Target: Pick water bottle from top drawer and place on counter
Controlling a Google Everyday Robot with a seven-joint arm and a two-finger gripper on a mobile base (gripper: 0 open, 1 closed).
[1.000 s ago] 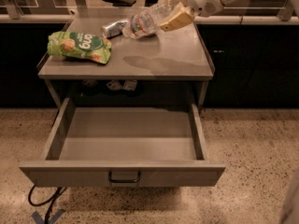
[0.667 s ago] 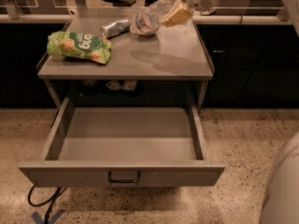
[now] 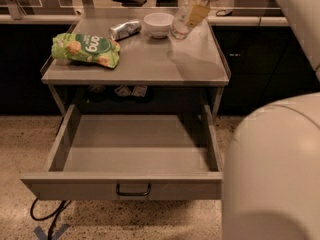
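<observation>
— Where's the pale two-fingered end effector [image 3: 192, 16] from where you stand?
— Just right of the round white bowl [image 3: 158, 23], at the back of the flat grey metal counter [image 3: 150, 64]. Its yellowish fingers [image 3: 199, 13] are clamped on the small clear crinkled plastic water bottle [image 3: 180, 28]. The bottle is tilted, base down beside the bowl; I can't tell whether it touches the counter.
— And left of the bowl?
— A shiny silver can [image 3: 125, 29] on its side, just beside it. Farther left and nearer us lies a green crinkly snack bag [image 3: 86, 49].
— The drawer?
— The wide, shallow grey metal top drawer [image 3: 75, 189] stands pulled out, below and in front of the bowl.
</observation>
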